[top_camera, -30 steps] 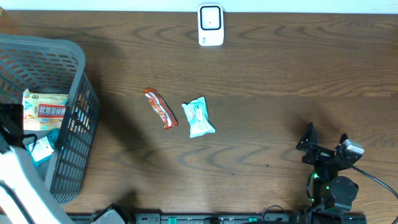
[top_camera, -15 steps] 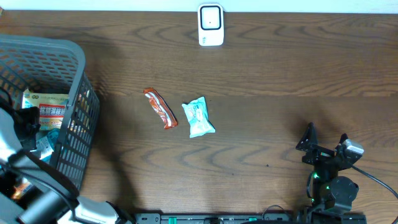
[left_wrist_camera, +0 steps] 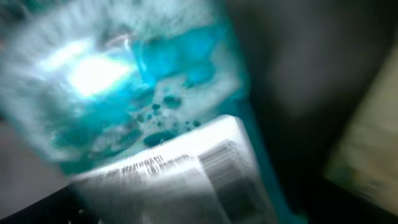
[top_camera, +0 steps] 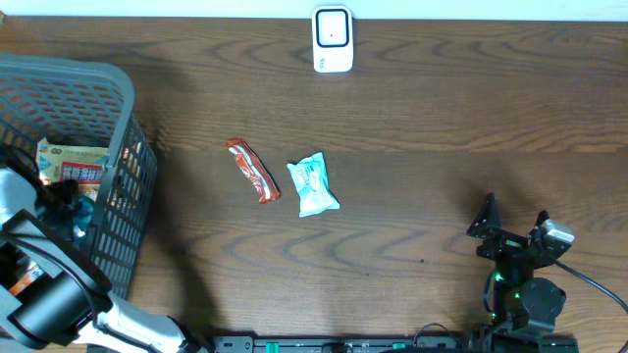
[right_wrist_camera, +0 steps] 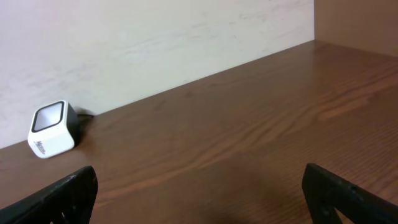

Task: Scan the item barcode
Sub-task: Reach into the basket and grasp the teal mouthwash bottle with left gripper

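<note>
Left gripper (top_camera: 62,199) spread wide over the teal packet (left_wrist_camera: 155,81) in the basket (top_camera: 123,127), frame left, right gripper (top_camera: 515,214) open lower right: close squarely on the packet's edges, keeping your pinch off its barcode (left_wrist_camera: 221,163).

Desk (top_camera: 442,108): dark brown wood-grain top, by which the overhead view is filled; a soft sheen is shown along the grain. Wall (right_wrist_camera: 155,37): pale off-white, faintly mottled, met by the desk's far edge. Panel (right_wrist_camera: 357,22): brown, seen at the wall's right end. Lighting: even, diffuse.
</note>
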Controlling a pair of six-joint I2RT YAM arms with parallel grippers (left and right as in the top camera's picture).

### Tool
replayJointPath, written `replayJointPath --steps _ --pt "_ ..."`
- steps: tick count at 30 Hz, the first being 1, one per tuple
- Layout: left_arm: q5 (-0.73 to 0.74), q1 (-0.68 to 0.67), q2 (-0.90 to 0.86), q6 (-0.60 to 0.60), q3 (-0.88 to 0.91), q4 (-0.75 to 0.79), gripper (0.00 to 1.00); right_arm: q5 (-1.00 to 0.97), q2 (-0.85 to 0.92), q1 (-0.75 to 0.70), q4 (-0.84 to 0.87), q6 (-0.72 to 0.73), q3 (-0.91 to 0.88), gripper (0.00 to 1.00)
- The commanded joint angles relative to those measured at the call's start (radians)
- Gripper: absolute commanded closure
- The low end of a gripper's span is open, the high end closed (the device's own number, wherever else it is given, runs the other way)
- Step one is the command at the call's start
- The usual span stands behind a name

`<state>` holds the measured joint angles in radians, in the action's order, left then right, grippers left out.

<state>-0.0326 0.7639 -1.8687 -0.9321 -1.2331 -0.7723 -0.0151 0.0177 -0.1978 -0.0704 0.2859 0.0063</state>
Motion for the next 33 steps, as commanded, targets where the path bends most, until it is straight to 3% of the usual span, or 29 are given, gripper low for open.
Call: replayJointPath --steps 1,5,13,19,26,33 --pt "-0.013 0.003 -0.021 -0.008 0.069 0.018 0.12 -0.002 -0.005 0.003 -0.003 0.013 -0.001 0.01" --pt "-0.013 0.003 -0.021 -0.008 0.116 0.049 0.3 -0.002 -0.005 0.003 -0.003 0.013 -0.001 0.01" --pt "-0.011 0.003 0.033 0.013 0.114 0.048 0.41 -0.002 -0.005 0.003 -0.003 0.013 -0.001 0.01" --pt "-0.01 0.003 0.216 0.048 0.109 0.034 0.42 -0.002 -0.005 0.003 -0.003 0.013 -0.001 0.01" --pt "0.06 0.003 0.552 0.086 0.074 0.023 0.42 -0.002 -0.005 0.003 -0.003 0.013 -0.001 0.01" --pt "0.341 -0.001 0.867 0.135 0.068 0.023 0.42 -0.002 -0.005 0.003 -0.003 0.013 0.0 0.01"
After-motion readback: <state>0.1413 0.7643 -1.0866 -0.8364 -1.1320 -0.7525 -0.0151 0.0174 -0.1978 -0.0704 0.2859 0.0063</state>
